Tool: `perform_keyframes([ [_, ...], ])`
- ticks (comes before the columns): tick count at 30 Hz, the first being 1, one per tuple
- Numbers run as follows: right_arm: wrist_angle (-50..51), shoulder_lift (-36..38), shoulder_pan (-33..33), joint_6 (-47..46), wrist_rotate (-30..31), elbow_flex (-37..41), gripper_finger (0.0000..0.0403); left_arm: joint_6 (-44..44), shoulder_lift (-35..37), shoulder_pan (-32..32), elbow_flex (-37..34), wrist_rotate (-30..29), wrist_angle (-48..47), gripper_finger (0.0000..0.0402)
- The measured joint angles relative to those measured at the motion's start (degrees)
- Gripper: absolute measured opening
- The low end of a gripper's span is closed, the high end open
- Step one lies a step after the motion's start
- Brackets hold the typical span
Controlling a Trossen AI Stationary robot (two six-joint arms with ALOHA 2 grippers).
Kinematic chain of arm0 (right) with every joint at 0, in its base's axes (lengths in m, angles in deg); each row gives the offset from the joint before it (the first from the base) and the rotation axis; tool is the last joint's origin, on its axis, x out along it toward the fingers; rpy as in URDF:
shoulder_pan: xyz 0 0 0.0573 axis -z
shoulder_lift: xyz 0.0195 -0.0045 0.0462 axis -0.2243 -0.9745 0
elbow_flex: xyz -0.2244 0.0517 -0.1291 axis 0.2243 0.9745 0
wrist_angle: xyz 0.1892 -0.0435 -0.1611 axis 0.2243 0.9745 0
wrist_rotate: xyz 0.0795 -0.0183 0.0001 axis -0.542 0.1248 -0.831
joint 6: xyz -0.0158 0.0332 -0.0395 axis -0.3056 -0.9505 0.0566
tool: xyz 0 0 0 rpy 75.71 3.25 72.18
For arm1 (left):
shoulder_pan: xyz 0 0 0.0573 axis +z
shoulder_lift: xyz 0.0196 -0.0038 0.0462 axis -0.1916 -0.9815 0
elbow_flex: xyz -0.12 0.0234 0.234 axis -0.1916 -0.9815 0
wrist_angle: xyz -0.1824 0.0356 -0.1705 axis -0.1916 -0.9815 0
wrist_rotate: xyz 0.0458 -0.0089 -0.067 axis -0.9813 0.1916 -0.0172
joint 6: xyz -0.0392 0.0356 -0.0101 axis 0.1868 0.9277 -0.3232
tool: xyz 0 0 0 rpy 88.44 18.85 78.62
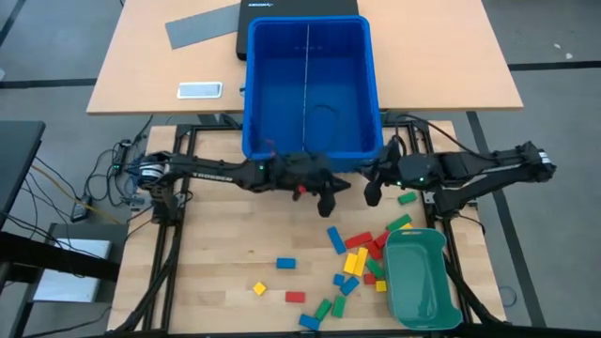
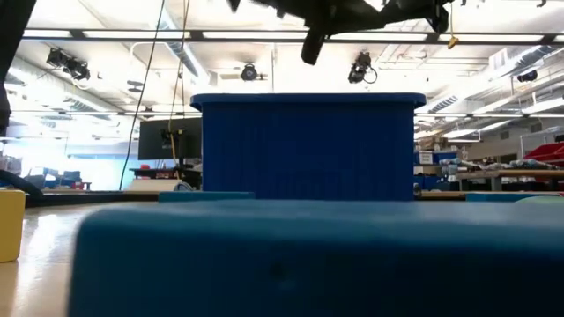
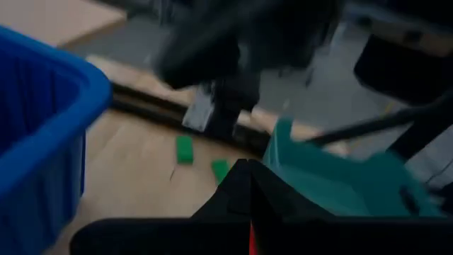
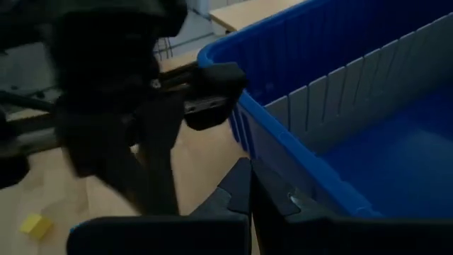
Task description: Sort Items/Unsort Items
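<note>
Both arms hang above the tabletop (image 1: 216, 263) just in front of the blue bin (image 1: 310, 89), facing each other. The left gripper (image 1: 331, 205) sits near the middle, by the bin's front wall. Its fingers (image 3: 244, 195) are pressed together, and a sliver of red (image 3: 251, 237) shows between them in the left wrist view; I cannot tell for certain that it is a block. The right gripper (image 1: 372, 194) is just beside the left one, off the bin's front right corner, its fingers (image 4: 244, 191) closed with nothing in them.

The blocks (image 1: 362, 258) lie scattered on the wooden tabletop in front of the arms, none in the bin. Most crowd together just left of the green tray (image 1: 423, 282), red, yellow, green and blue mixed, some touching the tray's wall. A green block (image 1: 407, 198) lies apart near the right arm. Further left are a lone blue block (image 1: 285, 263), a yellow one (image 1: 259, 288) and a red one (image 1: 295, 297).

The bin has a thin divider (image 1: 308, 80) running down its middle. Left of it, on the far table, lie a grey sheet (image 1: 202, 26) and a phone (image 1: 199, 90).
</note>
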Motion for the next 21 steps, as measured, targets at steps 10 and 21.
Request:
perform_keyframes([
  [10, -0.4, 1.9, 2.4, 2.5, -1.2, 0.6, 0.0, -8.7, 13.8, 3.8, -28.3, -12.8, 27.1, 0.0001],
  [21, -12.3, -8.2, 8.2, 1.7, -7.2, 0.6, 0.0, -1.9, 26.6, 5.0, -28.6, -24.6, -9.0, 0.0005],
])
